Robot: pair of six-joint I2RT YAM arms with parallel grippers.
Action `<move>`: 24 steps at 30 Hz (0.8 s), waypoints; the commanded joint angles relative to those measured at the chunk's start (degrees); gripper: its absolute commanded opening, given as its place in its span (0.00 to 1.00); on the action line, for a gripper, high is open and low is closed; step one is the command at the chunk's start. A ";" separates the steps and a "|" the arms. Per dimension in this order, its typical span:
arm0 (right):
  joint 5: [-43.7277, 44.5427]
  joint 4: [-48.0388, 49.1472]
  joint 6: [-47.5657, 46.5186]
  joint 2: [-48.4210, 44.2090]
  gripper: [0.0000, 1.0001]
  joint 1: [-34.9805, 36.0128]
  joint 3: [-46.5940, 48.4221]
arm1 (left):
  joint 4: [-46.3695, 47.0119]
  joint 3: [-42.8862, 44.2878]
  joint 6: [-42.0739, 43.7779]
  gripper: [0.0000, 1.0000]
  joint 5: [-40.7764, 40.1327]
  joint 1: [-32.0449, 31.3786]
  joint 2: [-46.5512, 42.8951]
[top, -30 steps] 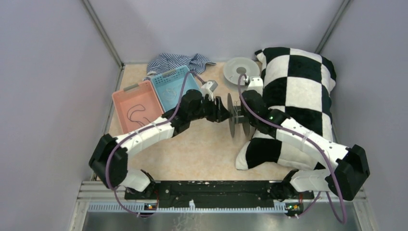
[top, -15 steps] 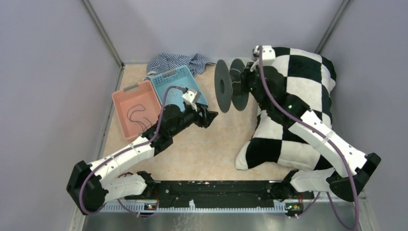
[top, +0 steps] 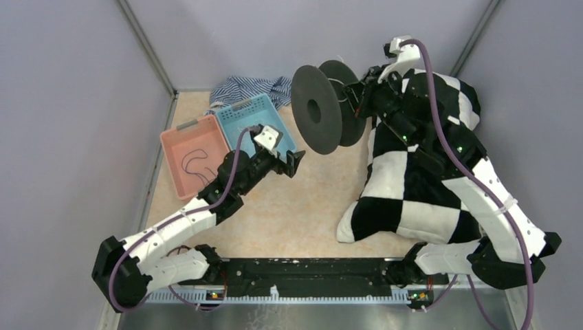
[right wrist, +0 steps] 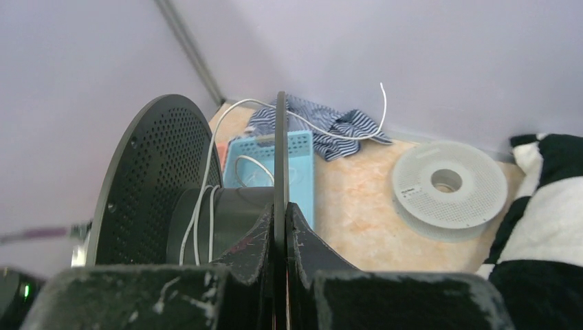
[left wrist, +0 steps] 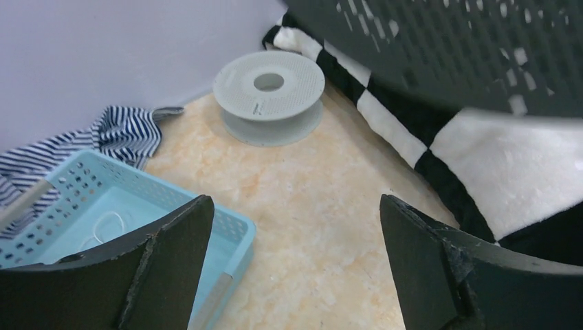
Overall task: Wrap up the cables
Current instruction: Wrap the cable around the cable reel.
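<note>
My right gripper (top: 359,96) is shut on one flange of a black spool (top: 317,108) and holds it high above the table's back. In the right wrist view the jaws (right wrist: 280,214) pinch the thin flange. A white cable (right wrist: 199,206) is wound a few turns round the hub, with its free end sticking up. My left gripper (top: 292,162) is open and empty over the floor beside the blue basket (left wrist: 230,223). A thin white loop (left wrist: 103,221) lies in that basket. A black cable (top: 196,152) lies looped in the pink basket (top: 167,152).
A grey spool (left wrist: 268,96) lies flat on the floor at the back, next to a large black-and-white checked pillow (top: 426,172) on the right. A striped cloth (top: 251,88) is bunched behind the blue basket (top: 234,113). Walls enclose three sides.
My right arm has lifted the black spool from the table's middle up and toward the back wall. My left gripper has drawn back from the spool toward the baskets.
</note>
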 commanded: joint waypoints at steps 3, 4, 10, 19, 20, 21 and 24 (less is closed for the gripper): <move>-14.32 0.69 -6.12 -8.75 0.00 0.62 -2.60 | -9.55 10.62 4.45 0.97 13.25 5.56 -2.82; -15.71 1.85 -7.65 -10.82 0.00 0.62 -5.07 | -12.39 11.56 4.71 0.97 16.59 7.43 -3.74; -19.56 7.09 -11.95 -20.72 0.00 0.66 -17.14 | -30.03 18.75 3.35 0.97 27.87 14.60 -6.59; -29.99 -3.52 -11.02 -15.35 0.00 -0.54 -11.24 | -29.58 17.60 8.37 0.97 35.87 15.14 -8.26; -31.94 -4.90 -10.79 -13.99 0.00 -1.83 -9.82 | -29.11 17.12 9.14 0.97 35.27 15.22 -8.57; -34.49 -6.20 -10.40 -12.78 0.00 -4.04 -8.27 | -29.00 16.89 10.08 0.97 35.21 15.45 -8.86; -44.02 -7.24 -8.11 -9.93 0.00 -11.07 -6.33 | -29.92 16.75 12.11 0.98 36.65 16.43 -9.20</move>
